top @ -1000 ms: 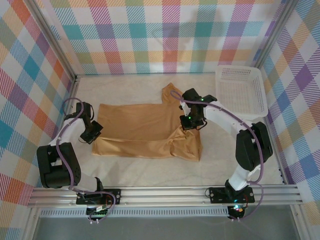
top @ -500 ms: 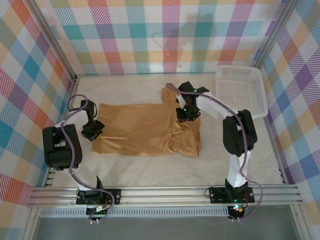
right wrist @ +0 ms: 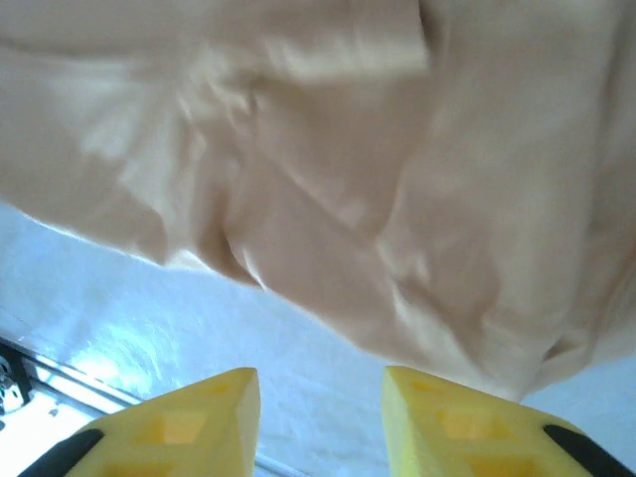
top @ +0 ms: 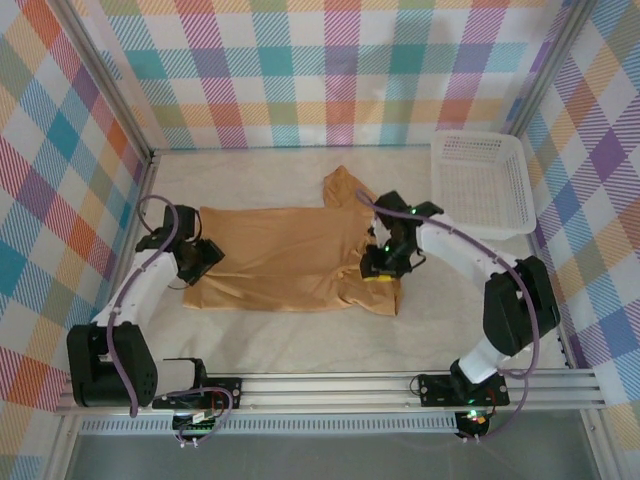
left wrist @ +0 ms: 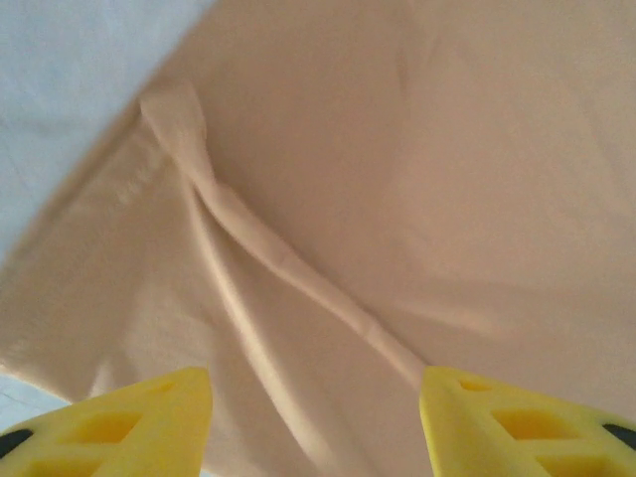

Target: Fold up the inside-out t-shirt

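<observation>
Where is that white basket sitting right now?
Seen from above, the white basket sits in the far right corner of the table, to the right of the tan t-shirt and not touching it.

light: bright, even | shadows: soft | wrist views: washed-out, blurry

From high above and behind, the top camera looks steeply down on the whole t-shirt (top: 290, 255), whose left edge the left wrist camera sees close up, and whose near right corner the right wrist camera sees.
</observation>
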`<state>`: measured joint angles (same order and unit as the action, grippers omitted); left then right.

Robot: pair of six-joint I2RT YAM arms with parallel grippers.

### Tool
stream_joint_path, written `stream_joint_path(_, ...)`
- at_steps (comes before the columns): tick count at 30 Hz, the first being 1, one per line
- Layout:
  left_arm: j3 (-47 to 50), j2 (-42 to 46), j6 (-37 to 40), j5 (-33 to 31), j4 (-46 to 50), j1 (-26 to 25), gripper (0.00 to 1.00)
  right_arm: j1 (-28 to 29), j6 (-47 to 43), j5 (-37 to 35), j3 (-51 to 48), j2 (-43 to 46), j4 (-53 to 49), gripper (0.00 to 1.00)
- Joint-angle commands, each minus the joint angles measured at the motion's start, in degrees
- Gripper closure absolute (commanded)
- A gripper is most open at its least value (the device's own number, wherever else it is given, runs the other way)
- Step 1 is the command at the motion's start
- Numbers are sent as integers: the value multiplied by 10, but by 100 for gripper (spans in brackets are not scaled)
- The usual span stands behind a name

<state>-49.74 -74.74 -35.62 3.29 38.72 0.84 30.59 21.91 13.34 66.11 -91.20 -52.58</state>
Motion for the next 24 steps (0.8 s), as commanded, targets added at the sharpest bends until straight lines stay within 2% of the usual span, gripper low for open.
stream_joint_path(1,24,-47,-15,55,-19,0,44,10,58,-18,-70,39,16,58)
stream_joint_path(6,26,-75,-11,54,-32,0,44,10,57,-45,-126,71,26,47)
stream_joint_path(11,15,-112,1,44,-32,4,44,10,39,-64,-135,47,46,40)
stream_joint_path(14,8,-125,6,44,-29,10,44,10,33,-52,-145,40,63,40)
stream_joint_path(21,2,-145,14,45,-32,27,45,10,31,-28,-164,23,100,41)
stream_joint_path(22,1,-148,14,47,-33,28,45,10,31,-25,-166,23,106,43)
stream_joint_path(24,-2,-155,15,46,-37,30,45,10,33,-24,-166,23,106,56)
